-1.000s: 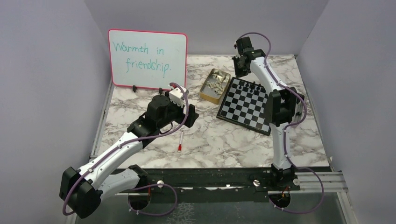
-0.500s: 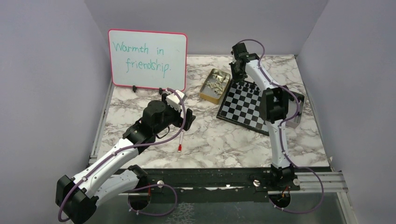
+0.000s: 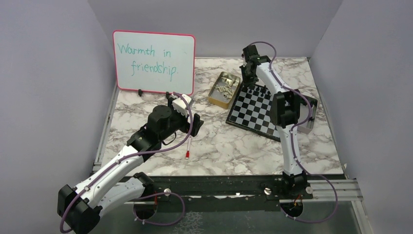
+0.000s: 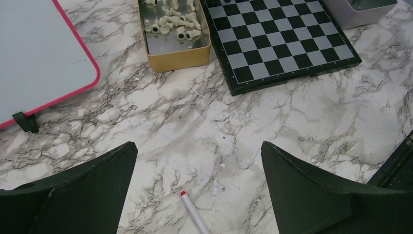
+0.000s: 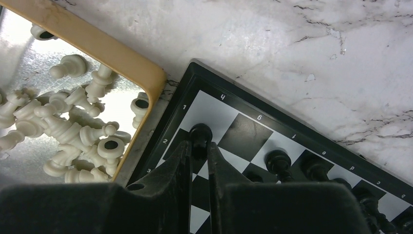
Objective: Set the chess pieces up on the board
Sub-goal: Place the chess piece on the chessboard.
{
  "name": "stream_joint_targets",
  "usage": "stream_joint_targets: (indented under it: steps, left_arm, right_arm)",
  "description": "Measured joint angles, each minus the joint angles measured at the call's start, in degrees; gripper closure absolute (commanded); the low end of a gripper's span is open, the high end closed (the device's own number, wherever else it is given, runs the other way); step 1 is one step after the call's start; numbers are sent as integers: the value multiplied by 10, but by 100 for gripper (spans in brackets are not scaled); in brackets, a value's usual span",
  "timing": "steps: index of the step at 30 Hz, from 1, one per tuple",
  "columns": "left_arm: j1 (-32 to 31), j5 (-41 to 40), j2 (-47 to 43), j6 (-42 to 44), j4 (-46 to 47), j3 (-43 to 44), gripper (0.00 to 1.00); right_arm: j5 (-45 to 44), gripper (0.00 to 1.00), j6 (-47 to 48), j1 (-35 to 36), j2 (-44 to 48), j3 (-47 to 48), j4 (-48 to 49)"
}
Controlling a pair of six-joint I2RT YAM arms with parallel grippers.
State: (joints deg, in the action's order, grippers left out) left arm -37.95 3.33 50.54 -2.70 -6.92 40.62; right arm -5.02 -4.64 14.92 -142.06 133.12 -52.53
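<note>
The board (image 3: 258,109) lies right of centre on the marble table. Black chess pieces (image 3: 263,90) stand in its far row, and the right wrist view shows several of them (image 5: 278,161). At the board's far left corner my right gripper (image 3: 249,78) points down, its fingertips closed on a black piece (image 5: 200,132) that stands on the corner square. Cream chess pieces (image 5: 73,122) lie jumbled in a gold tin (image 3: 223,88) left of the board. Above bare marble at mid-table my left gripper (image 3: 195,124) hangs wide open with nothing in it (image 4: 198,146).
A red-tipped white pen (image 3: 188,147) lies on the table under the left gripper (image 4: 195,214). A pink-framed whiteboard (image 3: 153,61) stands at the back left. A grey box (image 4: 360,12) sits by the board's right side. Purple walls close in the table.
My right gripper has moved down onto the board's far left corner, then held there. The left arm has drawn back a little toward its base.
</note>
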Motion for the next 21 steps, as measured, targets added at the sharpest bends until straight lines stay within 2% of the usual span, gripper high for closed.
stream_joint_targets:
  steps: [11, 21]
  left_arm:
    - [0, -2, 0, 2, 0, 0, 1]
    - [0, -4, 0, 2, 0, -1, 1]
  right_arm:
    - [5, 70, 1, 0, -12, 6, -5]
    - [4, 76, 3, 0, -15, 6, -5]
